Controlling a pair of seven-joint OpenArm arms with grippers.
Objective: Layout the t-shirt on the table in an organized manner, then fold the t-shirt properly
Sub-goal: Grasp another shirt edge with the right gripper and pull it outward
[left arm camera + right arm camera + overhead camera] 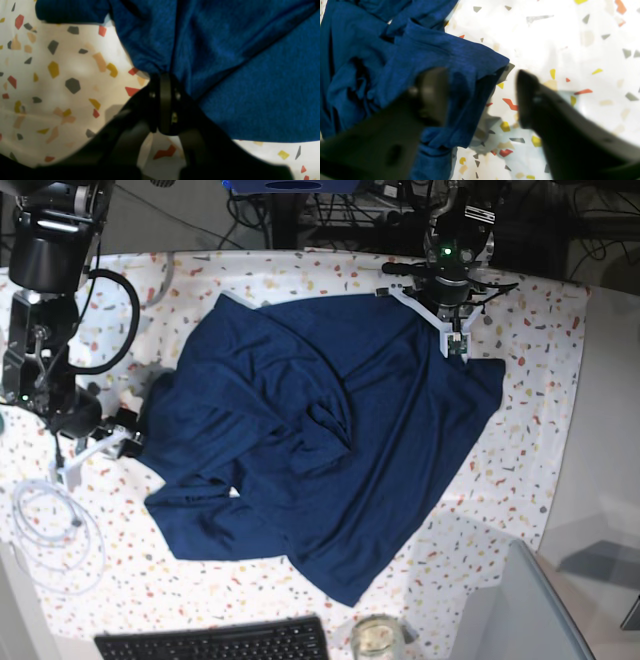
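Note:
The dark navy t-shirt point(320, 440) lies rumpled across the speckled table point(530, 420), with folds running through its middle. My left gripper point(462, 352) is at the shirt's far right edge. In the left wrist view this gripper point(165, 77) is shut on a bunched pinch of the t-shirt point(225, 62). My right gripper point(132, 428) is at the shirt's left edge. In the right wrist view it point(480, 82) stands open, one finger point(432, 95) against the t-shirt point(370, 62), the other finger point(527, 100) over bare table point(570, 37). A hem flap hangs between them.
A black keyboard point(210, 642) and a glass jar point(377, 638) sit at the table's near edge. A coiled white cable point(50, 540) lies at the near left. A plain grey surface point(605, 480) borders the table on the right.

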